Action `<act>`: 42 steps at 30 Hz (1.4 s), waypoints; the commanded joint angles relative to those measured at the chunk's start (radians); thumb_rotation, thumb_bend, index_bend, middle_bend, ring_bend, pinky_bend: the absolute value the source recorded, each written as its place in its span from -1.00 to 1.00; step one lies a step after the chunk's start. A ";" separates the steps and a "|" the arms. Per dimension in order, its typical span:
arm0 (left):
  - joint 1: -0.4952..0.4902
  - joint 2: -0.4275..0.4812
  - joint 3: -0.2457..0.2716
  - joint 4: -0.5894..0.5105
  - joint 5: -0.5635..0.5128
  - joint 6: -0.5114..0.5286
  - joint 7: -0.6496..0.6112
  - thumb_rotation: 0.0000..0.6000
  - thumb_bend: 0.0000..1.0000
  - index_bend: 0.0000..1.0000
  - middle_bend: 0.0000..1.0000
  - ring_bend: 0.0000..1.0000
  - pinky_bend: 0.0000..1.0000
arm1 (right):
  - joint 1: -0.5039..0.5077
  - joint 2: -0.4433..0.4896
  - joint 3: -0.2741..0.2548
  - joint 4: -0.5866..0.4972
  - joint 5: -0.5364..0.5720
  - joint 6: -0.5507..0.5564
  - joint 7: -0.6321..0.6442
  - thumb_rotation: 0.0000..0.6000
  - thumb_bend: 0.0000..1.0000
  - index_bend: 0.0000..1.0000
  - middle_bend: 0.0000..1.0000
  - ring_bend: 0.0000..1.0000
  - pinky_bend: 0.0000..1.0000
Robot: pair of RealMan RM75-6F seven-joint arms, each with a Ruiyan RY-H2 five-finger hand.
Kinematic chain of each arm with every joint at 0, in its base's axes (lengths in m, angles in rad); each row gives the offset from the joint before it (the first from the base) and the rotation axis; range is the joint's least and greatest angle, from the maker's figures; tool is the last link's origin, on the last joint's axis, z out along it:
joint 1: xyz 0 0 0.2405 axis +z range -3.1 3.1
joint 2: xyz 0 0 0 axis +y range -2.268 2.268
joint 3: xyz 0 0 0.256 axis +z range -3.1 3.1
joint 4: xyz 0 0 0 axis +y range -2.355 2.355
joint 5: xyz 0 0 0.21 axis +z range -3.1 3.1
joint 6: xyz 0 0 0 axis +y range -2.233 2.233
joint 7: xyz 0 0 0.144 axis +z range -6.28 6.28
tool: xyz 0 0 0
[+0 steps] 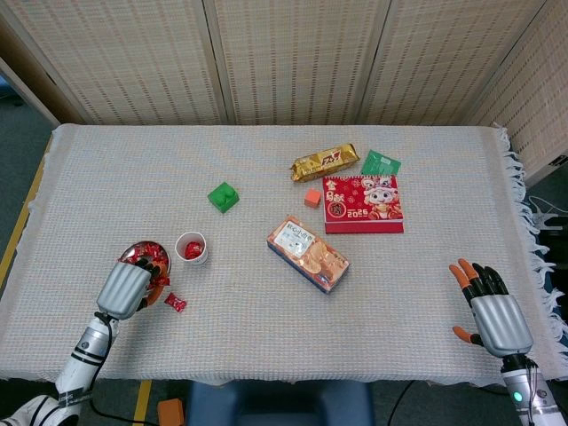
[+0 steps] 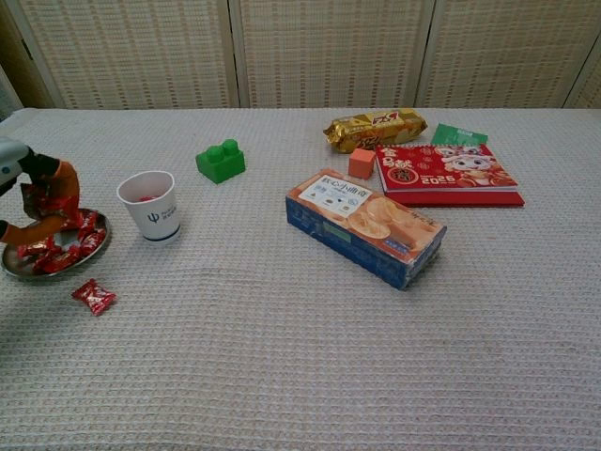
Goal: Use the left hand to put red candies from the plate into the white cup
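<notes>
A small metal plate (image 1: 133,252) (image 2: 11,268) of red candies (image 2: 58,258) sits near the table's front left. My left hand (image 1: 124,287) (image 2: 38,199) hovers over it, fingers (image 2: 62,186) curved above the candies. Something red shows between the fingers, but whether a candy is held is unclear. The white cup (image 1: 192,248) (image 2: 150,205) stands upright just right of the plate with a red candy inside. One loose red candy (image 1: 175,302) (image 2: 94,296) lies on the cloth in front of the plate. My right hand (image 1: 493,311) rests at the front right, fingers spread and empty.
A green brick (image 1: 223,196), a biscuit box (image 1: 307,253), an orange cube (image 1: 311,197), a gold snack pack (image 1: 324,161), a green packet (image 1: 380,162) and a red booklet (image 1: 362,203) lie mid-table and further back.
</notes>
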 commanded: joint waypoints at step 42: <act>-0.221 -0.155 -0.065 0.142 -0.140 -0.111 0.121 1.00 -0.03 -0.33 -0.29 -0.32 0.14 | -0.008 0.009 0.006 0.004 0.008 0.017 0.021 1.00 -0.95 -1.00 -1.00 -1.00 -0.84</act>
